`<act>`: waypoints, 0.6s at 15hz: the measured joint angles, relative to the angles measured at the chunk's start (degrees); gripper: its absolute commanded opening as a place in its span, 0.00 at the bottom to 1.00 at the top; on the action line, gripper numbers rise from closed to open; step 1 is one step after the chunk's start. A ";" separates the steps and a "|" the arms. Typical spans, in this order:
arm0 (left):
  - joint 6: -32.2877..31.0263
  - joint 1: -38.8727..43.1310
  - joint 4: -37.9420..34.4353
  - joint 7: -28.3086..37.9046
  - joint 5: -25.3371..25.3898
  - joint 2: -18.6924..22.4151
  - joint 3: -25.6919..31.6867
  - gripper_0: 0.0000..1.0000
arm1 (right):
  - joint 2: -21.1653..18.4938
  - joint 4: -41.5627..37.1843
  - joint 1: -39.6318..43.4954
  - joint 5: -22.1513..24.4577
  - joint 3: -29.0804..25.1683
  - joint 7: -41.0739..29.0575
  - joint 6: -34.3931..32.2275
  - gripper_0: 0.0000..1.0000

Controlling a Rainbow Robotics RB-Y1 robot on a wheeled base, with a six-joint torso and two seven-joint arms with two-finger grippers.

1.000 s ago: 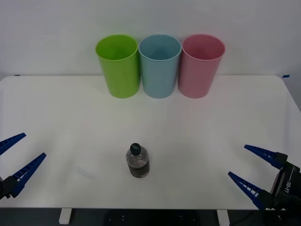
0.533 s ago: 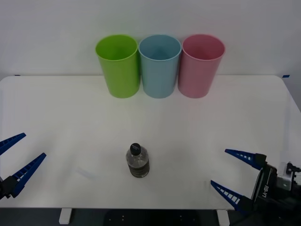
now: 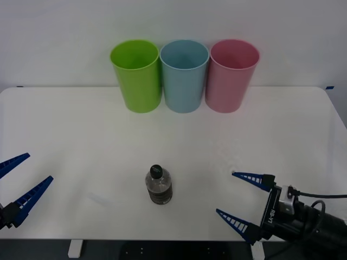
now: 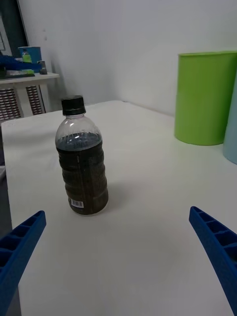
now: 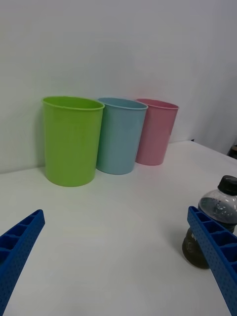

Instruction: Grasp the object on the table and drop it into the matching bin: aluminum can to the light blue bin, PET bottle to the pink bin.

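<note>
A: Where's the bottle (image 3: 159, 186)?

B: Upright on the table (image 3: 81, 141), near its front edge, well in front of the blue bin (image 3: 184, 76) and a shade left of it. Black cap on, dark liquid in the clear body. Nothing touches it.

A: And the bins?

B: In a row at the back of the table, against the wall. Taking the blue bin as the mark: the green bin (image 3: 136, 75) stands just to its left, the pink bin (image 3: 233, 75) just to its right. They look to be touching or nearly so at the rims; I can't tell which from the front view.

A: The right gripper (image 3: 238, 197)?

B: Low over the table's front edge, to the right of the bottle and apart from it, fingers spread wide and pointing toward the bottle. It grips nothing. In its wrist view the bottle (image 4: 82, 158) stands between and beyond the two blue fingers (image 4: 217, 247), closer to one than the other, with the green bin (image 4: 205, 98) behind.

A: The left gripper (image 3: 19, 181)?

B: At the table's front left, well away from the bottle, fingers likewise parted and empty. Its wrist view takes in all three bins, with the bottle (image 5: 212, 224) partly hidden behind one finger (image 5: 217, 256).
</note>
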 measured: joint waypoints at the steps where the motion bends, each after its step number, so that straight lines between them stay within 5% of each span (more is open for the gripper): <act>1: 0.00 0.00 0.00 0.00 0.00 0.00 0.00 1.00 | 0.05 0.88 -0.91 -0.04 1.02 0.28 0.18 1.00; 9: 0.00 0.00 0.00 0.00 0.00 0.00 0.00 1.00 | 1.47 7.83 -8.02 0.00 8.72 2.59 2.85 1.00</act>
